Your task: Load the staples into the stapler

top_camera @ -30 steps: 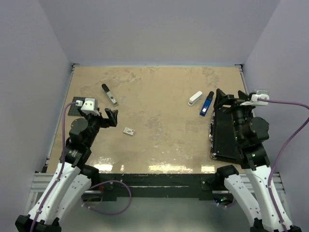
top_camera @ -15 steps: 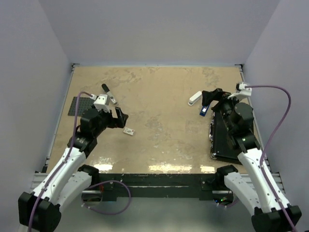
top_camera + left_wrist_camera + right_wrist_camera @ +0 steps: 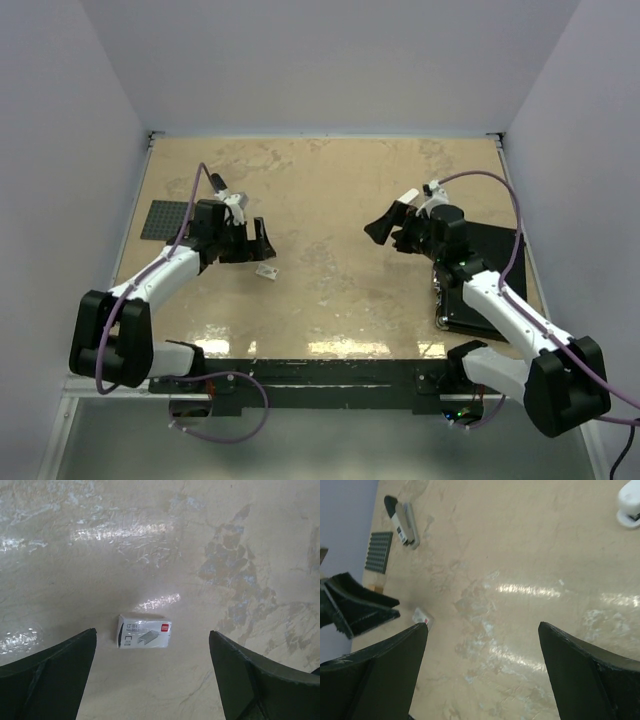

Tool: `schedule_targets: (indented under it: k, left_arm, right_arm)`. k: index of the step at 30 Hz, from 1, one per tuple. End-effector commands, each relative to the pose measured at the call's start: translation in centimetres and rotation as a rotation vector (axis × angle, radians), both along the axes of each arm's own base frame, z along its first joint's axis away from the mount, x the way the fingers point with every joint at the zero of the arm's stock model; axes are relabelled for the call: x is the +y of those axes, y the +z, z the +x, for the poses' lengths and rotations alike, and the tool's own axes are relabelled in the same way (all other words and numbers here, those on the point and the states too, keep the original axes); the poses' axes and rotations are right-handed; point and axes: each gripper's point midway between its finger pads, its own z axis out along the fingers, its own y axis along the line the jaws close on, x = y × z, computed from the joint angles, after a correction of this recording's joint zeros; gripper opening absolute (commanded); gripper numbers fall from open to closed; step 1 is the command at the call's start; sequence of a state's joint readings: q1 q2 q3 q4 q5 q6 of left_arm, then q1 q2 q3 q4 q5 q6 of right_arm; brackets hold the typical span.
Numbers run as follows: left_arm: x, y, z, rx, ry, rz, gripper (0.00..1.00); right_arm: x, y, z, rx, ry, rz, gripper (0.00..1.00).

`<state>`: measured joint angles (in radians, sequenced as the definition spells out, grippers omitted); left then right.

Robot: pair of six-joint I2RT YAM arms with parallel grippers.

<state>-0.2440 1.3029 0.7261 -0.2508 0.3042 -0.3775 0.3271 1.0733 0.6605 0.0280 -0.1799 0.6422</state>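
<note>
1. Here, the staples box [image 3: 145,631] lay flat on the table [image 3: 330,190], long axis running finger to finger.
2. My left gripper [image 3: 255,242] hovered close over it, jaws spread, holding nothing.
3. My right gripper [image 3: 385,225], likewise spread and empty, stood well apart.

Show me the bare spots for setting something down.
Widest: mid-table between the left tool and right tool, beyond the staple box. The far strip by the back wall is also bare. Crowded: right edge, white stapler and black pad.
</note>
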Motion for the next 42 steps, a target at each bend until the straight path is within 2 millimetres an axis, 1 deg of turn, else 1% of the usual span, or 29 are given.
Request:
schedule_targets:
  k: [1, 5, 7, 10, 12, 13, 15, 20, 23, 24, 29, 31, 32, 34, 36, 37, 39, 40, 42]
  left_arm:
    - [0.3, 0.7, 1.3, 0.045, 0.003, -0.115, 0.97]
    - [-0.2, -0.2, 1.6, 0.09, -0.036, -0.154, 0.92]
    - [-0.4, -1.2, 1.3, 0.128, -0.046, -0.159, 0.89]
    - [-0.3, -2.7, 0.6, 0.167, -0.044, -0.153, 0.88]
    - [-0.3, -3.6, 0.3, 0.187, -0.043, -0.154, 0.87]
    - [-0.3, -3.8, 0.2, 0.192, -0.046, -0.155, 0.86]
    - [-0.3, -4.3, 0.1, 0.209, -0.047, -0.155, 0.85]
    - [-0.9, -4.4, -0.5, 0.228, -0.06, -0.19, 0.77]
    - [-1.0, -4.4, -1.2, 0.237, -0.057, -0.206, 0.73]
    - [-1.1, -4.5, -1.7, 0.246, -0.054, -0.216, 0.71]
    - [-1.9, -4.8, -3.3, 0.267, -0.064, -0.255, 0.68]
    - [-2.3, -4.5, -3.4, 0.26, -0.063, -0.273, 0.66]
    - [-2.7, -4.7, -3.8, 0.268, -0.069, -0.28, 0.65]
    - [-3.1, -4.4, -3.8, 0.261, -0.062, -0.3, 0.64]
    - [-3.8, -4.4, -4.4, 0.276, -0.063, -0.321, 0.62]
    - [-4.1, -4.3, -4.3, 0.264, -0.068, -0.329, 0.62]
    - [-4.7, -4.6, -5.0, 0.291, -0.067, -0.335, 0.61]
    - [-5.0, -4.3, -4.4, 0.255, -0.073, -0.343, 0.61]
    - [-5.2, -4.5, -4.8, 0.267, -0.063, -0.351, 0.58]
  right_arm:
    - [3.4, 0.1, -1.4, 0.007, 0.091, 0.097, 0.99]
    - [5.2, -1.0, -2.4, 0.034, 0.128, 0.133, 0.98]
    - [6.1, -1.6, -2.9, 0.05, 0.15, 0.135, 0.99]
    - [7.2, -2.2, -3.5, 0.066, 0.173, 0.14, 0.98]
    - [7.7, -2.3, -3.6, 0.069, 0.179, 0.146, 0.98]
    - [8.1, -2.8, -3.9, 0.082, 0.189, 0.144, 0.98]
    - [8.6, -2.9, -4.0, 0.087, 0.197, 0.155, 0.98]
    - [10.1, -3.6, -4.5, 0.117, 0.226, 0.179, 0.98]
    - [10.6, -3.9, -4.6, 0.127, 0.233, 0.192, 0.98]
    - [10.8, -4.1, -4.7, 0.133, 0.238, 0.191, 0.98]
    - [11.5, -4.4, -4.8, 0.145, 0.25, 0.197, 0.98]
    - [11.8, -4.8, -5.0, 0.154, 0.256, 0.198, 0.98]
    - [11.9, -4.8, -5.0, 0.156, 0.257, 0.204, 0.98]
    - [12.2, -5.1, -5.0, 0.161, 0.261, 0.202, 0.98]
    - [12.4, -5.4, -5.3, 0.172, 0.267, 0.199, 0.98]
    - [12.6, -5.5, -5.3, 0.174, 0.27, 0.198, 0.97]
    - [12.8, -6.0, -5.5, 0.184, 0.274, 0.192, 0.96]
    - [12.9, -6.1, -5.5, 0.183, 0.277, 0.188, 0.95]
    - [13.1, -6.4, -5.6, 0.184, 0.283, 0.181, 0.93]
